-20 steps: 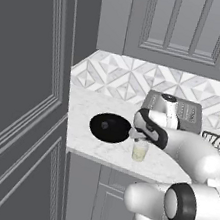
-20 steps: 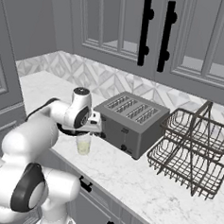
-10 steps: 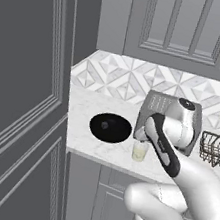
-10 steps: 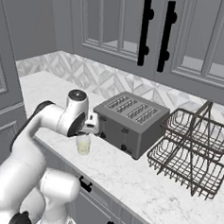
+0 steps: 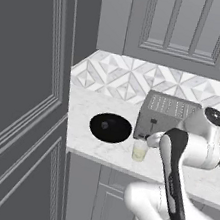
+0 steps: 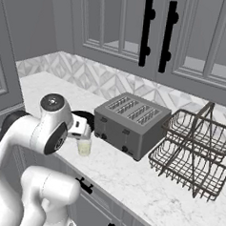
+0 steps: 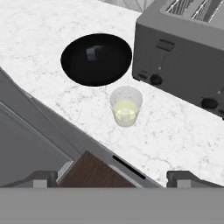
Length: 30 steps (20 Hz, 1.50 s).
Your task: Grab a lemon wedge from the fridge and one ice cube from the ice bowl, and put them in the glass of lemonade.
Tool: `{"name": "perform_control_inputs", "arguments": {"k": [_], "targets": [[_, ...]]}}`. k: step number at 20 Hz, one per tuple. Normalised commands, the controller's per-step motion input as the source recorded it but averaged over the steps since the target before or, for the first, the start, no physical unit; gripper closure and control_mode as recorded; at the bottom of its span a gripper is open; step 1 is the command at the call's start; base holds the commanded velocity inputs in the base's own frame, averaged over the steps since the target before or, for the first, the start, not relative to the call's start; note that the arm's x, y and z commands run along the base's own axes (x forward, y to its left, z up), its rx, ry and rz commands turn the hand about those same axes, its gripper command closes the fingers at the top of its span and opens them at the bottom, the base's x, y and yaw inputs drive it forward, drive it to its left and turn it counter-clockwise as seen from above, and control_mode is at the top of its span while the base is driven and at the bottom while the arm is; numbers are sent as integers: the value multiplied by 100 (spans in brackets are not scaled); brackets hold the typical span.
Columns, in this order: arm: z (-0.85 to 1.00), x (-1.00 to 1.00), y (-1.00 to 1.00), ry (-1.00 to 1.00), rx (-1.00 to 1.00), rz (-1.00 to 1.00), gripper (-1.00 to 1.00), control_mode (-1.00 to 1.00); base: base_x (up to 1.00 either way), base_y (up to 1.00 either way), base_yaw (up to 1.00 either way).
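gripper (image 7: pixel 112 177) now pulled back from the glass of lemonade (image 7: pixel 126 106) compared with a second ago, up above the counter edge, fingertips wide apart and holding nothing; probably a drop just finished. glass upright on the marble counter (image 7: pixel 183 131), just beside the ice bowl (image 7: pixel 96 59) and in front of the toaster (image 7: pixel 183 52), pale yellow liquid low inside. one ice cube (image 7: pixel 91 53) left in the black bowl. cannot tell whether anything floats in the drink
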Motion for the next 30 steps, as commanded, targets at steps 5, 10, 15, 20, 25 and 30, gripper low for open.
{"name": "perform_control_inputs", "arguments": {"k": [5, 10, 15, 20, 25, 30], "targets": [[-4, -6, 0, 9, 0, -8, -100, -100, 0, 0, 0], [0, 0, 0, 0, 0, 0, -100, 100, -47, 0, 0], [0, 0, 0, 0, 0, 0, -100, 100, -100, -9, 3], [0, 0, 0, 0, 0, 0, -100, 100, -32, -1, 83], [0, 0, 0, 0, 0, 0, -100, 100, 0, 0, 100], [0, 0, 0, 0, 0, 0, -100, 100, -1, 0, 100]]}}
